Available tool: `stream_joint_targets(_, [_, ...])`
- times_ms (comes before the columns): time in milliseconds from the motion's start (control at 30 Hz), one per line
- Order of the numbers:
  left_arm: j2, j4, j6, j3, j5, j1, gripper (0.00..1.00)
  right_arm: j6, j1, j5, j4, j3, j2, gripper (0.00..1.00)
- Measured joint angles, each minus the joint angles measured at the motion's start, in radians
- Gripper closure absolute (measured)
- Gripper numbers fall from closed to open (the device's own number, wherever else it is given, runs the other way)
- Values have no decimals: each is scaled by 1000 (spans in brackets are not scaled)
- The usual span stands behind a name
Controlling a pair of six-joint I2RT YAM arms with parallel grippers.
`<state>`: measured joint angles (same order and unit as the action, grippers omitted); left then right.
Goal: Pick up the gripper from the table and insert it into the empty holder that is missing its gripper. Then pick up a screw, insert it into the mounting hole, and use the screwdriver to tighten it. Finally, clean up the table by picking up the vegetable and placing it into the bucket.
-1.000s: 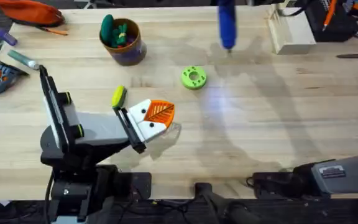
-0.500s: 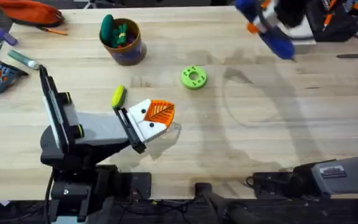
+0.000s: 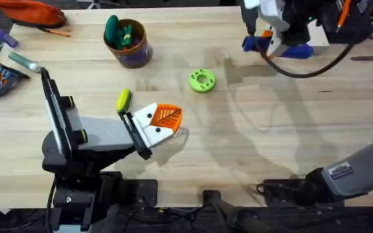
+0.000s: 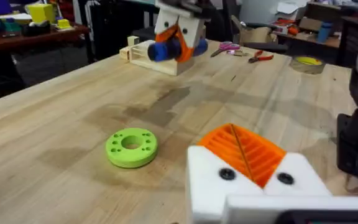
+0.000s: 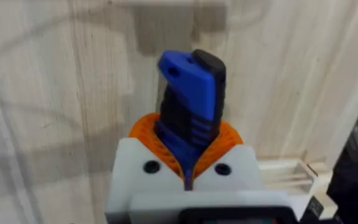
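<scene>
My right gripper (image 3: 272, 43) hovers at the table's back right, shut on the blue screwdriver (image 3: 283, 49), which lies roughly level across its orange pads. The right wrist view looks along the screwdriver (image 5: 191, 93) clamped in that gripper (image 5: 188, 149). My left gripper (image 3: 166, 118) rests low at the front left with its two orange fingers closed together, both white mounts bearing orange pieces, as the left wrist view shows (image 4: 244, 149). The yellow-green vegetable (image 3: 123, 100) lies just beside the left arm. The bucket (image 3: 129, 53) stands at the back left. A loose gripper piece, empty holder and screw are out of view.
A lime-green disc with holes (image 3: 201, 81) lies mid-table. The pale wooden box (image 3: 300, 35) sits under the right gripper. An orange pouch (image 3: 31, 11), marker and small tools line the left edge; scissors and pliers lie at the right edge.
The right arm has carried the screwdriver from the back middle over to the back right and turned it from upright to level. The left arm has not moved.
</scene>
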<state>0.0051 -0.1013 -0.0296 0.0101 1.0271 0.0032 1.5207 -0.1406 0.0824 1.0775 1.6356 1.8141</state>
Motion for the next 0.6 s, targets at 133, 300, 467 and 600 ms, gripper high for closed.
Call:
stream_joint_targets(133, [0, 0, 0, 0, 0, 0, 995, 54, 0, 16, 21, 0, 47, 977])
stream_joint_targets(300, [0, 0, 0, 0, 0, 0, 995, 109, -6, 39, 59, 0, 80, 977])
stream_joint_targets(467, [0, 0, 0, 0, 0, 0, 995, 152, -21, 34, 28, -17, 113, 977])
stream_joint_targets(600, [0, 0, 0, 0, 0, 0, 995, 159, -22, 27, 0, -46, 153, 977])
